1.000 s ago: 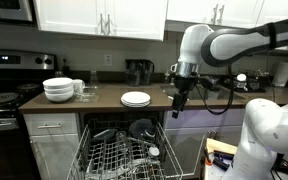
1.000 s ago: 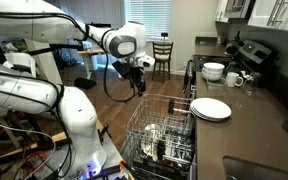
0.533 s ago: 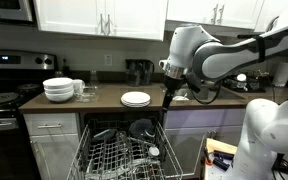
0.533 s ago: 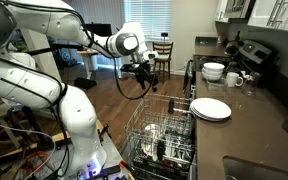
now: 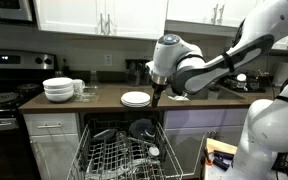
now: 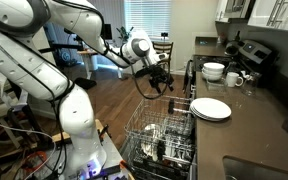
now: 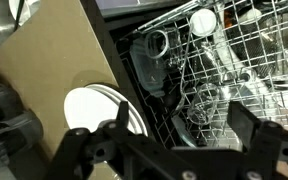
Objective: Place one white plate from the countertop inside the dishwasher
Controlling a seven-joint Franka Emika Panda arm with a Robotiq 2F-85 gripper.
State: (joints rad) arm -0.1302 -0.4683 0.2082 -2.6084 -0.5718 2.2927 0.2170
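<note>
- The robot's gripper (image 5: 156,96) hangs with its jaws spread wide and nothing between them; in the wrist view both dark fingers (image 7: 92,150) frame empty space.
- Compared with a second ago, the arm has swung sideways toward the plates. In an exterior view the gripper now sits just beside the right edge of the white plate (image 5: 136,99), where before it was well off to the right.
- In an exterior view the gripper (image 6: 162,85) has moved closer to the plates, above the open dishwasher (image 6: 160,132), near the counter's edge.
- The white plate (image 6: 212,108) tops a short stack on the dark countertop (image 5: 104,101), untouched and unmoved.
- The wrist view looks down on the plate stack (image 7: 96,108) at the counter's edge, with the dishwasher's wire rack (image 7: 229,75) pulled out beside it and already holding a few dishes.
- A taller stack of white bowls (image 5: 58,90) stands further along the counter, unchanged.
</note>
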